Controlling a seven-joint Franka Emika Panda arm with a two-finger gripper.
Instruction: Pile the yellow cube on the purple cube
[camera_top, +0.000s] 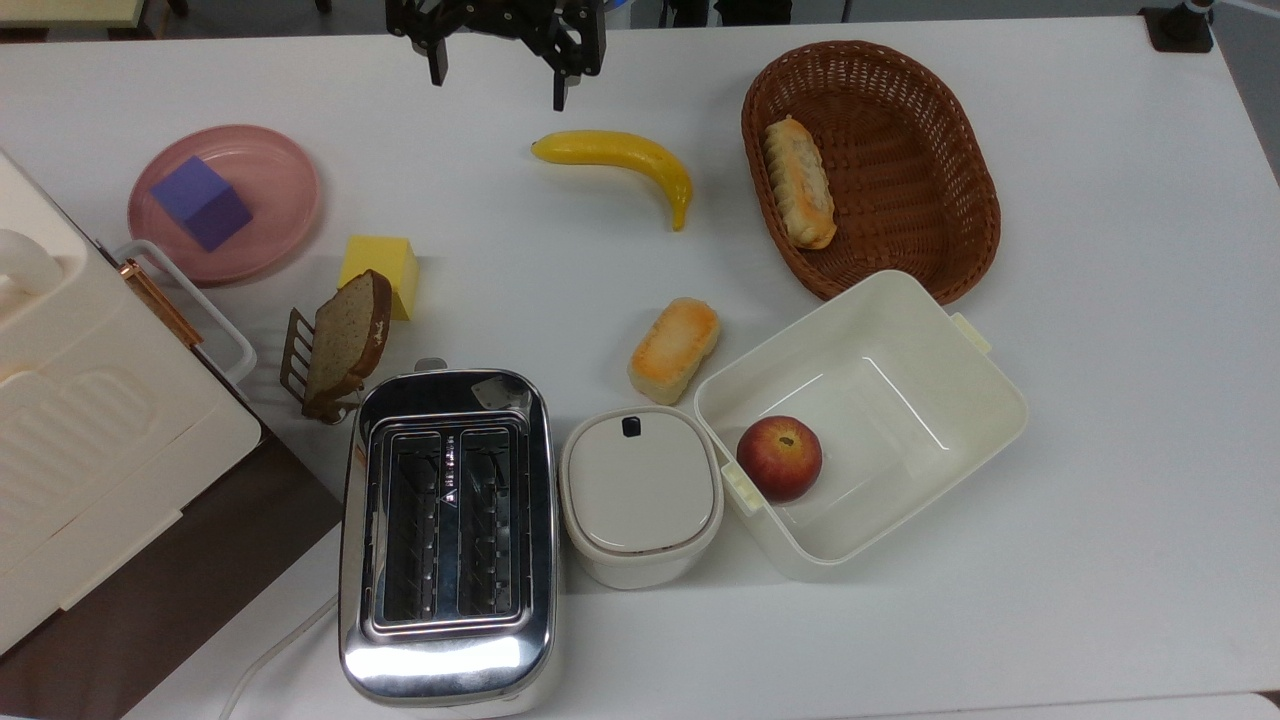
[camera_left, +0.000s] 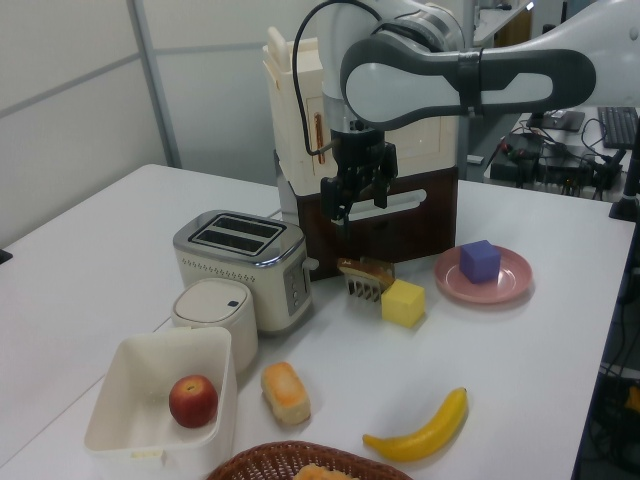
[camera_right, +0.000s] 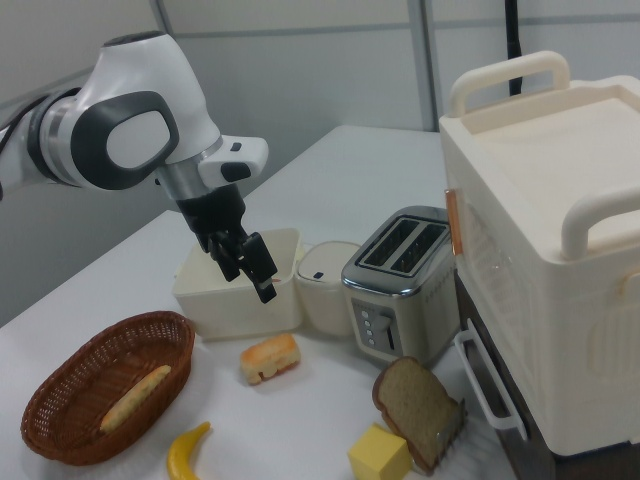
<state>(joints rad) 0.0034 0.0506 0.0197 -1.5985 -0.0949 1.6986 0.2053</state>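
The yellow cube (camera_top: 385, 268) (camera_left: 404, 303) (camera_right: 380, 455) stands on the white table, touching or nearly touching a bread slice in a small rack (camera_top: 345, 340). To its upper left in the top view, the purple cube (camera_top: 201, 202) (camera_left: 480, 261) sits on a round pink plate (camera_top: 285, 175). My gripper (camera_top: 500, 80) (camera_left: 352, 205) (camera_right: 250, 275) hangs open in the air near the top view's upper edge, well away from both cubes, with nothing between its fingers.
A banana (camera_top: 620, 160), a wicker basket (camera_top: 935, 190) holding a pastry, a bread roll (camera_top: 674, 348), a white bin (camera_top: 1000, 400) with an apple (camera_top: 779, 457), a lidded pot (camera_top: 640, 495), a chrome toaster (camera_top: 445, 530) and a tall cream box (camera_top: 80, 400) stand around the table.
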